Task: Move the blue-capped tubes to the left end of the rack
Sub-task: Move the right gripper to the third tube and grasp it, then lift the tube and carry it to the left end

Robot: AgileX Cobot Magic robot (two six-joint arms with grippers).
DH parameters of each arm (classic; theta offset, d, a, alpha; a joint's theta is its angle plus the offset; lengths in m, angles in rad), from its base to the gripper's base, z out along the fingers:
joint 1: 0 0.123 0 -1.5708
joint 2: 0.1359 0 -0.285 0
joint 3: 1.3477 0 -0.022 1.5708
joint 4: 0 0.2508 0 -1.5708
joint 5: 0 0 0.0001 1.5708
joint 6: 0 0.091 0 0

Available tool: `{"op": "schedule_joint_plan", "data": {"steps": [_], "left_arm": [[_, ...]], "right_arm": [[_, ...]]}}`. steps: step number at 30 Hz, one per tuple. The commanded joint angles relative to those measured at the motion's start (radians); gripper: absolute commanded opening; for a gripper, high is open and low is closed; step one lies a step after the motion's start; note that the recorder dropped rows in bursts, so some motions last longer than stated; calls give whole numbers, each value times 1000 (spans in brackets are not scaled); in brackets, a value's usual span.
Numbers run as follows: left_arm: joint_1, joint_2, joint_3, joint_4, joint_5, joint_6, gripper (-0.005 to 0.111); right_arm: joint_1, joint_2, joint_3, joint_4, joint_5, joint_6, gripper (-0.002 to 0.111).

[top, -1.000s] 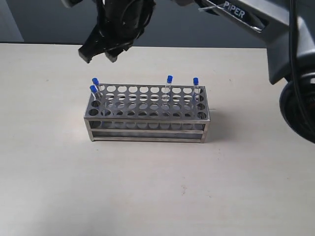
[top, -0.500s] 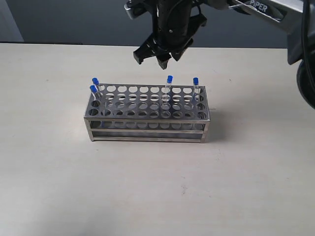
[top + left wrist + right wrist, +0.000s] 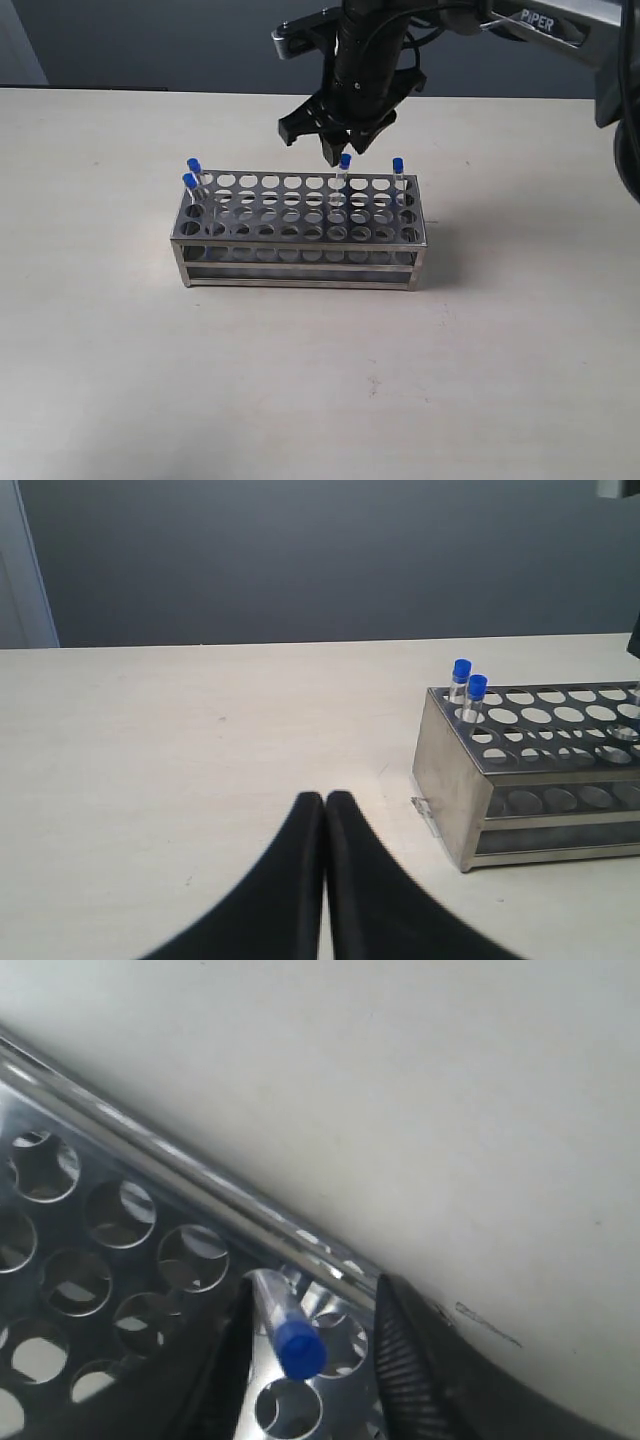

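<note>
The shiny metal rack [image 3: 300,232] stands mid-table. Two blue-capped tubes [image 3: 191,177] sit in its left end holes, also seen in the left wrist view as two blue-capped tubes [image 3: 467,694] in the rack [image 3: 530,770]. A third tube [image 3: 344,166] stands in the back row right of centre, a fourth [image 3: 398,170] at the right end. My right gripper [image 3: 335,138] hangs open just above the third tube; in its wrist view that tube [image 3: 290,1332] lies between the open fingers [image 3: 405,1360]. My left gripper [image 3: 325,798] is shut and empty over bare table.
The rack's top plate [image 3: 120,1260] has many empty holes. A dark wall [image 3: 150,40] runs behind the table's far edge. The right arm [image 3: 560,30] reaches in from the upper right.
My right gripper has swung from above the rack's left end rightward and dropped down over the third tube. The tubes and rack have not moved.
</note>
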Motion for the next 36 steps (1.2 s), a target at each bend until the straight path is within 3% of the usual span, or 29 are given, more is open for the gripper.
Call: {"op": "schedule_joint_plan", "data": {"steps": [1,4,6,7,8,28,36], "left_arm": [[-4,3,-5,1,-7,-1,1],[-4,3,-5,1,-7,-1,1],[-4,3,-5,1,-7,-1,1],[-4,3,-5,1,-7,-1,1],[-4,3,-5,1,-7,-1,1],[-4,3,-5,1,-7,-1,1],[-4,3,-5,1,-7,-1,1]], "right_arm": [[-5,38,4,-6,1,-9,39],[-5,64,4,7,1,-9,39],[-5,64,4,11,2,-9,21],[-5,62,4,11,6,-9,2],[-5,62,4,11,12,-9,0],[-3,-131,4,17,48,-17,0],[82,-190,4,14,42,-61,0]]}}
